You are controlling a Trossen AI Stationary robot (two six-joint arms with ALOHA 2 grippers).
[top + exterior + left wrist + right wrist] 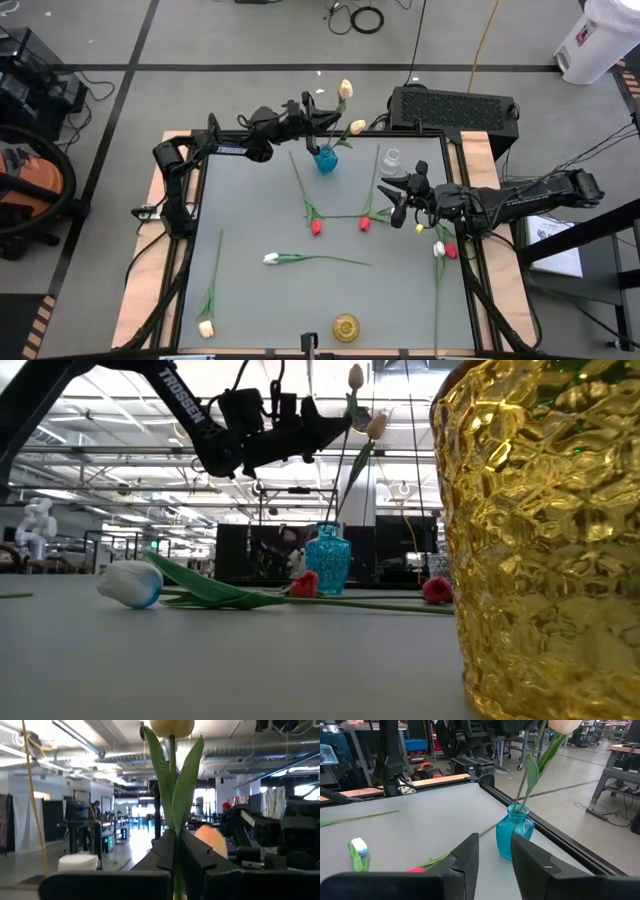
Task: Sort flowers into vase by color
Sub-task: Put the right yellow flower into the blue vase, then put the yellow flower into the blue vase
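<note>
My left gripper point(322, 113) is raised above the blue glass vase point(326, 160) at the table's far middle and is shut on a cream-yellow tulip point(345, 89). That tulip's bud point(356, 375) stands above the fingers. A second cream tulip point(357, 127) leans out of the vase, its stem in the neck point(519, 809). My right gripper point(396, 203) is open and empty, high over the table to the right of the vase, which shows beyond its fingers point(514, 832). Two red tulips point(316, 227) point(364, 222), a white tulip point(271, 258) and a cream tulip point(206, 327) lie flat on the table. My left gripper pinches the cream tulip's stem point(174, 831) between its two fingers, just under the two leaves and well below the bud. The fingers come level from the table's left and lie across the stem. The tulip stands nearly upright, and its lower stem point(340, 490) runs down to the blue vase's mouth.
A clear glass vase point(391, 158) stands to the right of the blue one. A gold vase point(346, 327) stands at the near edge and fills the right of the low view point(540, 540). A white and a red tulip point(443, 250) lie by the right edge.
</note>
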